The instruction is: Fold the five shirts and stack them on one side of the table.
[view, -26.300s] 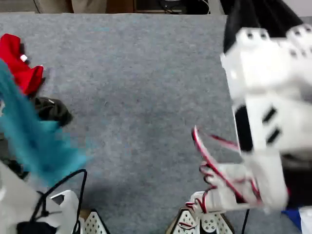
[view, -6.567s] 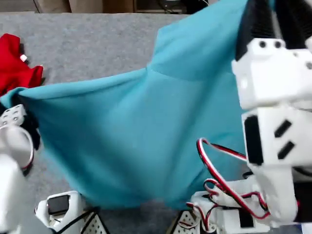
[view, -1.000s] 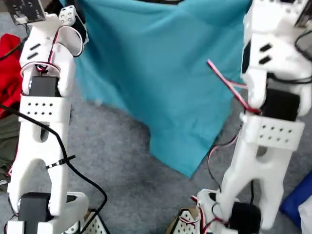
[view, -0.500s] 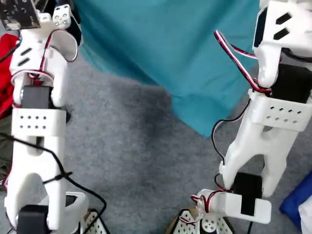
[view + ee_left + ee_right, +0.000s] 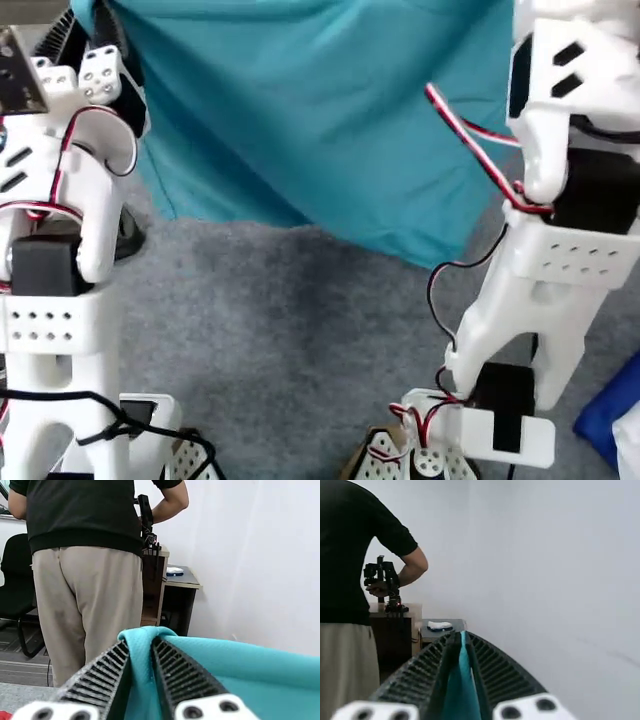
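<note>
A teal shirt (image 5: 310,110) hangs spread between both raised arms over the far half of the grey table (image 5: 290,360). Its lower hem droops to about mid-table. My left gripper (image 5: 141,652) is shut on a bunched teal edge (image 5: 145,635) of the shirt. Between the ribbed black fingers of my right gripper (image 5: 461,650) a thin teal fold (image 5: 462,680) is pinched. In the high view the left arm (image 5: 60,260) stands at the left, and the right arm (image 5: 560,230) stands at the right.
A dark garment (image 5: 128,232) peeks out behind the left arm. Something blue (image 5: 610,420) lies at the table's near right corner. Bare grey table lies in front between the two arm bases.
Over the last second both arms kept the teal shirt raised at about the same height. Earlier it was already held up between them.
</note>
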Controlling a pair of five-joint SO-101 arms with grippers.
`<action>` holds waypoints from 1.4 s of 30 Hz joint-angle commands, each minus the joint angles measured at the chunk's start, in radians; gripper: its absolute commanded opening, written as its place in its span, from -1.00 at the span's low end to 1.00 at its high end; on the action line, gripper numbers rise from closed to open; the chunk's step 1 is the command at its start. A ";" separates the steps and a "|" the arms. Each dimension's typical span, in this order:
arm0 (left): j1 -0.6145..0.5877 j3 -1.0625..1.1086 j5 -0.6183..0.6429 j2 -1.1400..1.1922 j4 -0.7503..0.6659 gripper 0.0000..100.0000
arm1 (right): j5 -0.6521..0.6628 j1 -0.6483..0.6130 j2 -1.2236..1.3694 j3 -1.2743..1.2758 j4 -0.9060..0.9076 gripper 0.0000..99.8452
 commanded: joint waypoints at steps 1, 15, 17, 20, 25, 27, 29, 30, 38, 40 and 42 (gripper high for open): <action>-0.014 -0.005 0.000 -0.025 -0.021 -0.96 | 0.012 -0.022 -0.045 -0.041 0.003 -0.99; -0.017 -0.068 0.000 -0.111 0.006 -0.96 | 0.014 -0.039 -0.062 -0.282 0.005 -0.99; -0.017 -0.066 0.000 -0.114 0.034 -0.96 | 0.014 -0.039 -0.062 -0.288 0.005 -0.99; -0.017 -0.066 0.000 -0.122 0.095 -0.96 | 0.014 -0.041 -0.058 -0.280 0.005 -0.99; -0.043 -0.068 0.000 -0.127 0.252 -0.96 | 0.064 -0.088 -0.059 -0.252 0.006 -0.99; -0.071 -0.075 0.000 -0.127 0.315 -0.96 | 0.080 -0.110 -0.061 -0.236 0.006 -0.99; -0.098 -0.075 0.000 -0.127 0.356 -0.96 | 0.080 -0.116 -0.061 -0.222 0.006 -0.99; -0.118 -0.075 0.000 -0.127 0.374 -0.96 | 0.080 -0.116 -0.059 -0.216 0.006 -0.99; -0.167 0.017 0.002 -0.165 0.394 -0.96 | 0.078 -0.111 -0.056 0.016 -0.018 -0.99; -0.166 0.055 0.002 -0.163 0.342 -0.96 | 0.078 -0.108 -0.039 0.099 -0.058 -0.99; -0.160 0.101 0.002 -0.154 0.270 -0.96 | 0.078 -0.088 -0.010 0.176 -0.120 -0.99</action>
